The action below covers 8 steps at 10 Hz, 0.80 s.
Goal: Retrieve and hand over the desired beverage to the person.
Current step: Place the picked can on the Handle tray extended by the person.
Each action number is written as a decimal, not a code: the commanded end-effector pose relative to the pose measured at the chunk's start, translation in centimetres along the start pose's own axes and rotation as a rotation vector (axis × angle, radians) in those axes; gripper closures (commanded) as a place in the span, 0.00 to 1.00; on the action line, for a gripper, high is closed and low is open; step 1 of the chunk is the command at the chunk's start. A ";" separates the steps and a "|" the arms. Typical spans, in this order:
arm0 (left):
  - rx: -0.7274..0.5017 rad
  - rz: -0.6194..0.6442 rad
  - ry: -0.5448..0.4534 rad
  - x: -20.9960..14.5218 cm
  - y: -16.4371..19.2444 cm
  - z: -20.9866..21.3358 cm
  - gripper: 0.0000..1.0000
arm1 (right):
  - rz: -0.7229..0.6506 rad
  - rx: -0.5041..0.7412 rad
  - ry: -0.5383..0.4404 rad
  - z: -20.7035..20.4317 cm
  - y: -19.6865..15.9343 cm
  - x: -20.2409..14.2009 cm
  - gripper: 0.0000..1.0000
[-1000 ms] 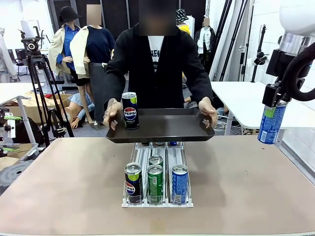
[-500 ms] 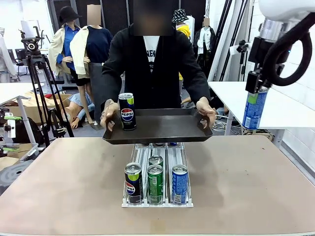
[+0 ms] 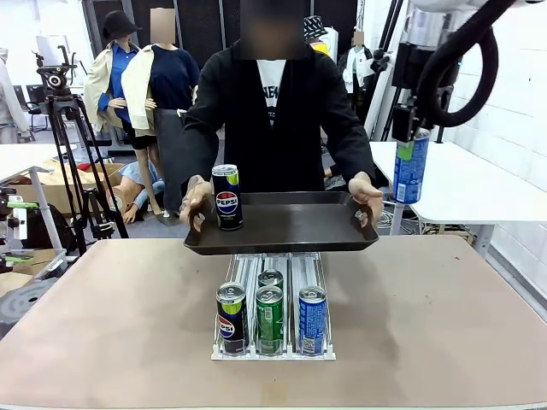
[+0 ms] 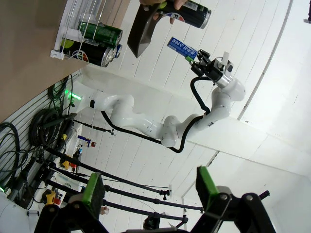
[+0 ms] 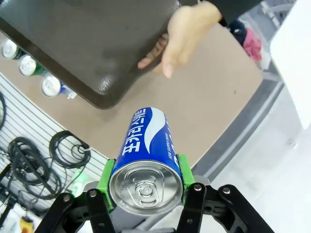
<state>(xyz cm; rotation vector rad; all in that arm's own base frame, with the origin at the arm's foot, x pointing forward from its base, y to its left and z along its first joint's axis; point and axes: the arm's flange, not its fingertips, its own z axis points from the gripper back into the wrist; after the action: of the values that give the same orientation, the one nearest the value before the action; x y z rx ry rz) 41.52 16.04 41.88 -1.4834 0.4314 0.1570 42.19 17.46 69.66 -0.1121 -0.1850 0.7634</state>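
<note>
- Here the right gripper [image 3: 408, 137] hangs high at the right of the front view, its jaws clamped on a blue can [image 3: 410, 166] that points downward from the fingers, in the air and clear of the table [image 3: 444, 325].
- In the right wrist view the same blue can [image 5: 147, 153] sits between the green pads [image 5: 105, 182], lid toward the camera, with the pads pressed against both of its sides.
- The person [image 3: 273, 111] stands at the far side of the table and holds a dark tray [image 3: 282, 224] level with both hands, one hand [image 3: 195, 198] at its left end and the other hand [image 3: 367, 195] at its right end.
- A black Pepsi can [image 3: 226, 197] stands upright on the tray near its left end, just beside the person's hand there.
- The blue can is beyond the tray's right end and higher than it, apart from the tray and from the person's hand.
- On the table below the tray lies a white rack [image 3: 273, 346] with three lanes: a black Pepsi can in front on the left [image 3: 231, 318], a green can [image 3: 269, 318] in the middle with another green can [image 3: 270, 279] behind it, and a blue can on the right [image 3: 312, 319].
- The left gripper [image 4: 150, 189] shows in its own wrist view with the jaws spread wide and nothing between the green-padded fingers [image 4: 93, 190].
- That view also takes in the right arm [image 4: 214, 97] farther off, with the blue can at its tip.
</note>
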 end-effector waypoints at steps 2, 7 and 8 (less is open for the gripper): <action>-0.014 -0.013 -0.007 0.0 -0.3 0.0 0.00 | 0.066 -0.058 0.009 2.3 1.8 3.2 1.00; -0.014 -0.013 -0.007 0.0 -0.3 0.0 0.00 | 0.162 -0.023 -0.043 1.7 5.1 8.5 1.00; -0.014 -0.013 -0.007 0.0 -0.3 0.0 0.00 | 0.172 -0.018 -0.050 1.4 5.7 9.4 1.00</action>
<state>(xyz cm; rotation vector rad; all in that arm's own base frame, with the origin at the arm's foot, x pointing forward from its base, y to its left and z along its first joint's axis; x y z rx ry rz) 41.52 16.04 41.90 -1.4833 0.4310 0.1568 44.09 27.30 70.58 -0.1231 -0.2077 0.9456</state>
